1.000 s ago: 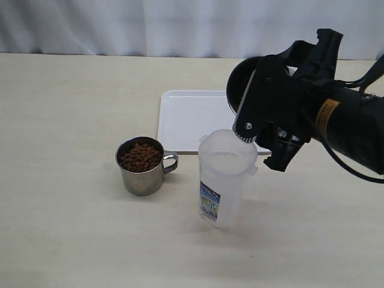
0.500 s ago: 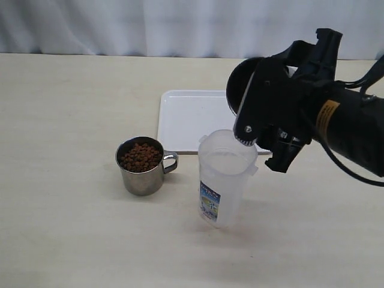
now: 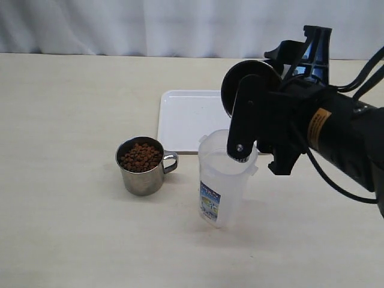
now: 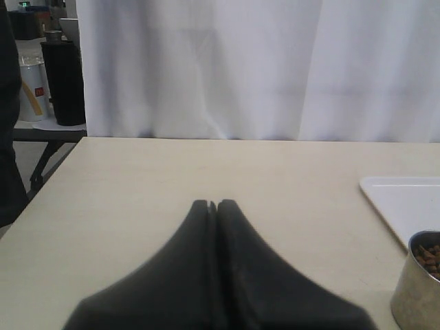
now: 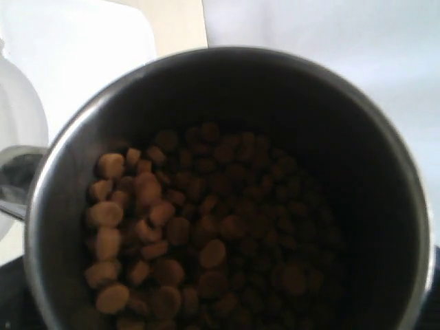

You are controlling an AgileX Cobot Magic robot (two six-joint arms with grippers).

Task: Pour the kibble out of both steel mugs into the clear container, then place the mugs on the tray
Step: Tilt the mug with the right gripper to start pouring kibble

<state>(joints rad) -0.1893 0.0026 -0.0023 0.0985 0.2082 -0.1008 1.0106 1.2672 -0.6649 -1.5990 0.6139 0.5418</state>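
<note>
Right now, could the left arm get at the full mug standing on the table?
Probably yes: the left gripper is shut and empty, bare table lies between it and the standing mug, and the right arm is over the clear container. The jaws would need opening first.

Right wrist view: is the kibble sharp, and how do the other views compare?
Right wrist view: kibble in the held mug is soft, bright on one side, shadowed deeper in. Left wrist view: left gripper is a dark near blur; table sharper. Exterior view: even light, crisp.
</note>
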